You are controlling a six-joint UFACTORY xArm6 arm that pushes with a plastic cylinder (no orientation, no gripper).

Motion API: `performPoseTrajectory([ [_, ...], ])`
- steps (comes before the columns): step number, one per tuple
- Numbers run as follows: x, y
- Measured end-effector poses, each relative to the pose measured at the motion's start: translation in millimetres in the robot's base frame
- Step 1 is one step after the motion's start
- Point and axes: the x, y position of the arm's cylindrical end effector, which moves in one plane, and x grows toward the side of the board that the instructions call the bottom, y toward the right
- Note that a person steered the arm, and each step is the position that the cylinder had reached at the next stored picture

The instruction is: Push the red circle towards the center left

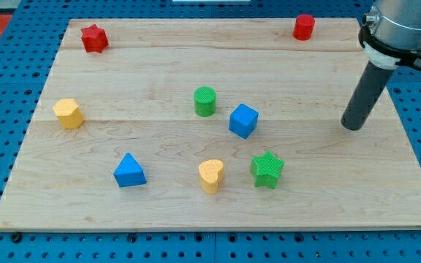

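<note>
Camera view is showing my tip (352,126) resting on the tabletop (218,212) at the right, touching nothing; there is no gripper. The red circle (303,27) is sitting top right, untouched. Approach seems pending: next I would be getting to its right.

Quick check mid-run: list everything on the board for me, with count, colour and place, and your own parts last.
red circle: 1, red, top edge of the board, toward the view's right
red star: 1, red, top left corner
yellow block: 1, yellow, left side, mid height; shape unclear
green cylinder: 1, green, near the centre
blue cube: 1, blue, just right of and below the green cylinder
blue triangle: 1, blue, lower left of centre
yellow heart: 1, yellow, lower centre
green star: 1, green, right of the yellow heart
board: 1, pale wood, on a blue perforated table
my tip: 1, dark rod, right side, touching no block, below and right of the red circle
</note>
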Motion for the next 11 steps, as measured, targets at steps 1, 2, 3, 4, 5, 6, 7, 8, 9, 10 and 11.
performPoseTrajectory([
  [1, -64.5, -18.8],
  [2, -111.6, 14.1],
  [3, -193.7, 39.4],
  [4, -236.3, 27.9],
  [5, -235.3, -41.9],
  [6, -216.5, -131.4],
  [7, -229.0, -159.1],
  [8, -251.8, -156.1],
  [9, -229.7, -214.0],
  [10, -176.4, -233.9],
  [11, -143.7, -246.6],
])
